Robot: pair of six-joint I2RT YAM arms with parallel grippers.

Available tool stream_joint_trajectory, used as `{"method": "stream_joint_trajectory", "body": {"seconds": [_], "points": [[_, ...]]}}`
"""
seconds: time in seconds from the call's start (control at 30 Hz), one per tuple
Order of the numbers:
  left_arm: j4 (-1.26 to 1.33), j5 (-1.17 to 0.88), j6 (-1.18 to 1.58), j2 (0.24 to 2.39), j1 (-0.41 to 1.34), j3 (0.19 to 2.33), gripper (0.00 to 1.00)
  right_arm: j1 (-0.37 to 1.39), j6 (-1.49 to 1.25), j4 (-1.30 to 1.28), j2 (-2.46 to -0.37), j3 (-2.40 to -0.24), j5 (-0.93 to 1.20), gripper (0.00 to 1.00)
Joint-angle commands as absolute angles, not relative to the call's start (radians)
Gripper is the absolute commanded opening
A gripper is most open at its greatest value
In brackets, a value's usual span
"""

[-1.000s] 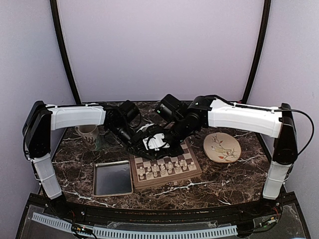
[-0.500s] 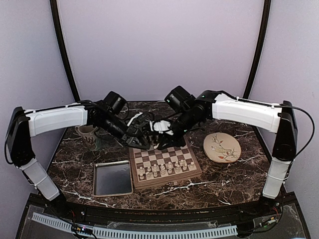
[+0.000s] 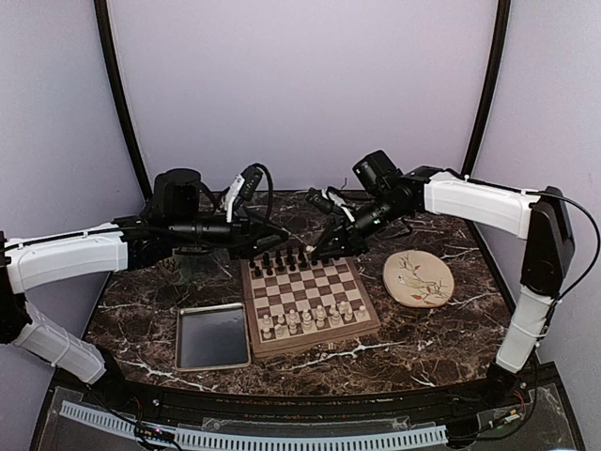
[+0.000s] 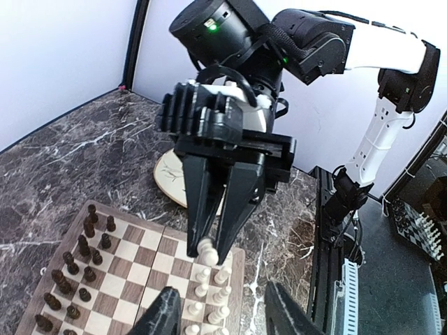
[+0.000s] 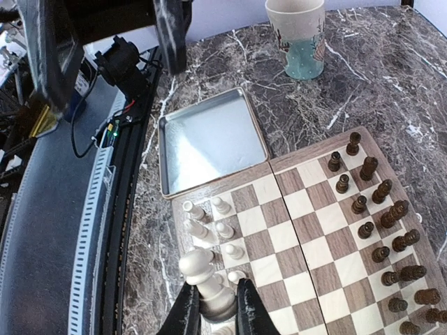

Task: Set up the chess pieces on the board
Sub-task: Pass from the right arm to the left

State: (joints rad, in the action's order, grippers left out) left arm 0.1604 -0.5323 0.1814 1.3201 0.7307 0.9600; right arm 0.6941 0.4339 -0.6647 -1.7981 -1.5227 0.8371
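Right gripper (image 5: 213, 317) pinching a cream-white piece (image 5: 201, 279) over the board (image 3: 312, 342); left gripper (image 4: 220, 317) spread, holding nothing.
The board sits mid tabletop (image 3: 423, 338), between the grey tray (image 3: 213, 336) on its left and the floral plate (image 3: 418, 279) on its right. Dark pieces (image 3: 280, 261) stand in two rows along the far edge, cream-white pieces (image 3: 310, 319) in rows along the near edge, and the middle squares are bare. The held piece is upright, clamped near its top between the right fingers, and raised off the board; the exact square below it is unclear. The left gripper hangs in the air by the board's far left corner, facing the right gripper. The mug (image 5: 297, 35) stands on the tabletop beyond the tray.
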Motion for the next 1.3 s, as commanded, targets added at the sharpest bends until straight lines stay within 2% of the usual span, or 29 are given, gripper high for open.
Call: {"method": "stream_joint_trajectory", "body": {"seconds": [0.0,0.27,0.5,0.67,0.8,1.13,1.27], "points": [[0.263,-0.562,0.127,1.392,0.773,1.006,0.43,0.685,0.344,-0.584,-1.767,-1.506,0.969,0.13],[0.237,-0.596,0.103,1.492,0.819,1.078,0.42,0.678,0.331,-0.576,-1.77,-1.502,0.996,0.14],[0.192,-0.587,0.106,1.524,0.819,1.105,0.32,0.678,0.344,-0.583,-1.767,-1.497,1.007,0.14],[0.191,-0.513,0.11,1.53,0.82,1.1,0.35,0.678,0.353,-0.59,-1.766,-1.496,1.021,0.15],[0.184,-0.503,0.106,1.534,0.819,1.098,0.34,0.678,0.354,-0.591,-1.766,-1.494,1.024,0.15],[0.191,-0.545,0.116,1.552,0.818,1.099,0.14,0.678,0.367,-0.598,-1.769,-1.492,1.017,0.15],[0.191,-0.567,0.12,1.565,0.816,1.116,0.1,0.676,0.404,-0.631,-1.75,-1.484,0.982,0.22]]}}
